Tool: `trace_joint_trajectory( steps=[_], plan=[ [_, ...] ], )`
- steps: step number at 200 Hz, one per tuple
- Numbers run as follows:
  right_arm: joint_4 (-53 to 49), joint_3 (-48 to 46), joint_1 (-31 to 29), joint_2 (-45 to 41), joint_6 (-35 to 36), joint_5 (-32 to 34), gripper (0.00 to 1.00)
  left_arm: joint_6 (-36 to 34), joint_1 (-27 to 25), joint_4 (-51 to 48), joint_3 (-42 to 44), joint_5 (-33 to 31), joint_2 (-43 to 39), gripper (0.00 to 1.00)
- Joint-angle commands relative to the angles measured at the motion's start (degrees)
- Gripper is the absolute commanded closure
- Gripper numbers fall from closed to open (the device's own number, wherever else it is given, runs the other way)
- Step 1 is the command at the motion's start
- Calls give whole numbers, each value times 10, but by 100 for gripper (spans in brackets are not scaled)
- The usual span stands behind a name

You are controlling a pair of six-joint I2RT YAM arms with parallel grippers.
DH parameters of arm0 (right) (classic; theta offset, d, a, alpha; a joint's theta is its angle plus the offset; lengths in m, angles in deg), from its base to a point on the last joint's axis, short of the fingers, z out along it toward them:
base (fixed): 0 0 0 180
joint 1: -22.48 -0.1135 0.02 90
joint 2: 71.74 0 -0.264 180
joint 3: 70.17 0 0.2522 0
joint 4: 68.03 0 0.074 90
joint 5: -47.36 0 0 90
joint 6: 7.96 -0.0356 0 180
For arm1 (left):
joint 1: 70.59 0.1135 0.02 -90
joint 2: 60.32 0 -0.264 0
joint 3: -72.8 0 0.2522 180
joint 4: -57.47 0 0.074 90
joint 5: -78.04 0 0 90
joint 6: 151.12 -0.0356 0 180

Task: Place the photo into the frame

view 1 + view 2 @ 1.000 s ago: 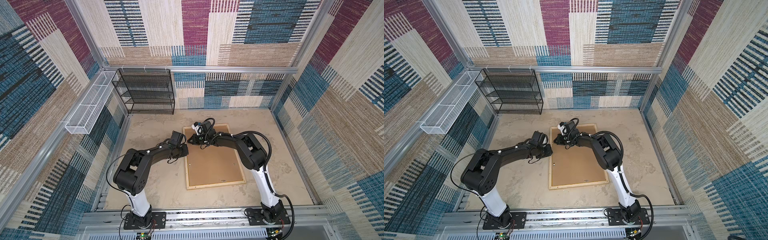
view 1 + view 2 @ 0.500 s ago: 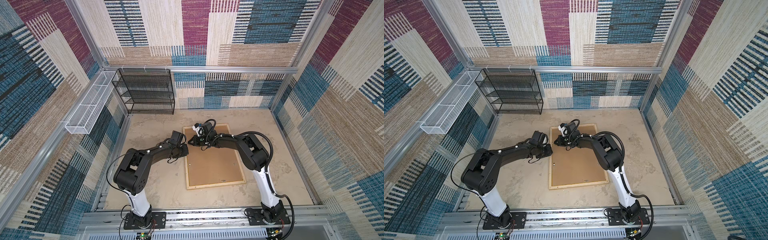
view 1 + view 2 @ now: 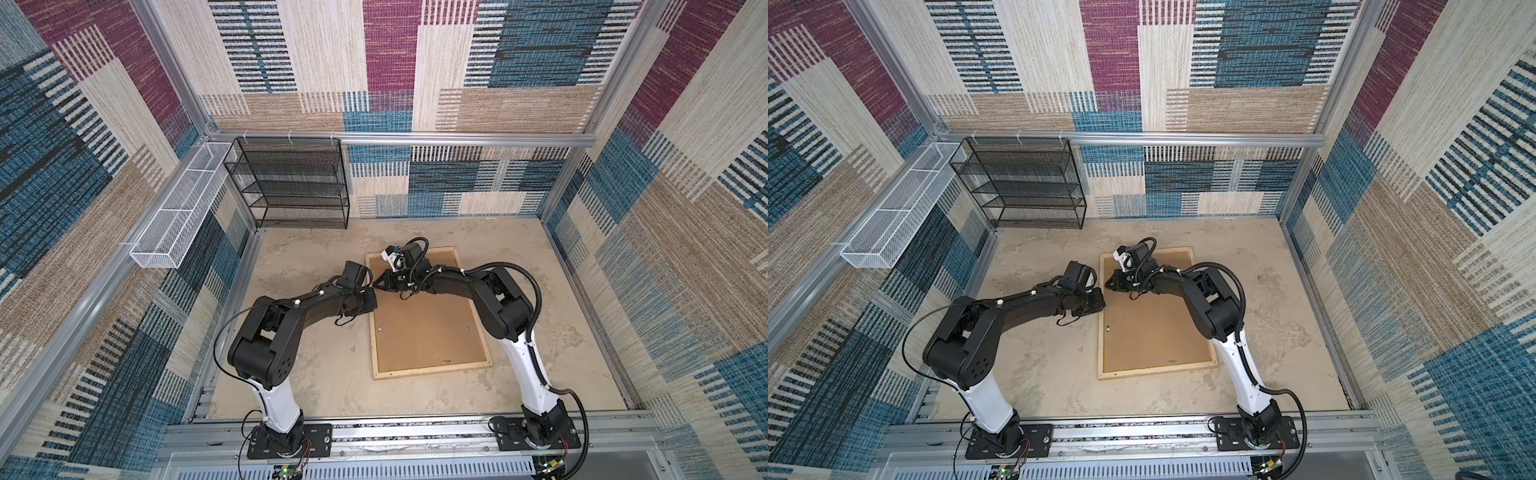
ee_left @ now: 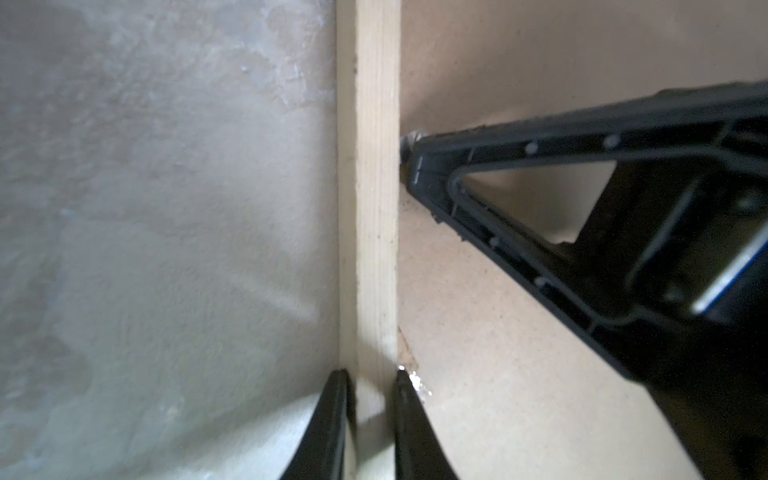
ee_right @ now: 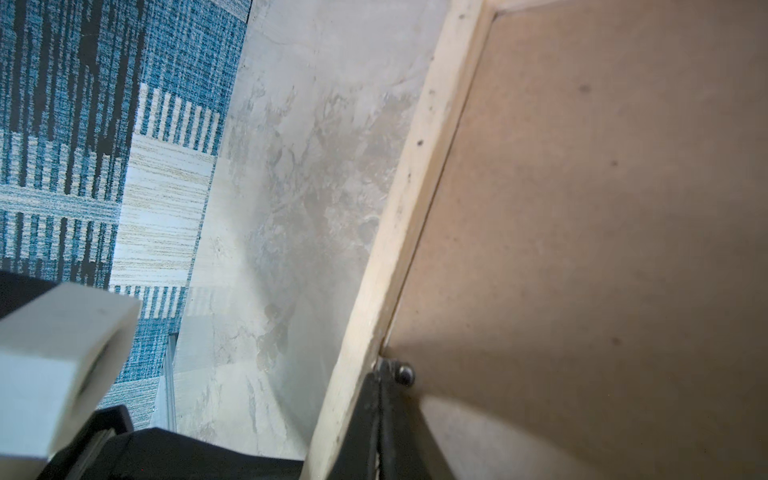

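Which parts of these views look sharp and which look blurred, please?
Left wrist view: the frame is fairly sharp, the right tool over the backing board soft. Right wrist view: a white block near the lens is badly blurred. Both top views: sharp, evenly lit.

One frame, two pincers, one rack, one basket

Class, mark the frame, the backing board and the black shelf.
frame point(image 3: 432, 369): in a top view, near wooden bar.
backing board point(image 3: 428, 328): in a top view, bare middle.
black shelf point(image 3: 295, 194): in a top view, middle tier.
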Motion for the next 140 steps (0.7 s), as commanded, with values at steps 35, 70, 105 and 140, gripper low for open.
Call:
trace_joint_trajectory(
  steps=[35, 70, 105, 140],
  plan=[
    [-23, -8, -2, 13, -14, 63, 92, -9, -2, 15, -3, 60, 8, 93],
    [4, -22, -2, 20, -28, 93, 93, -17, -7, 15, -4, 66, 7, 93],
    [8, -23, -2, 21, -32, 100, 94, -25, -13, 17, -4, 64, 8, 93],
    [-3, -5, -2, 26, -45, 110, 94, -30, -21, 19, -8, 65, 12, 93]
  ],
)
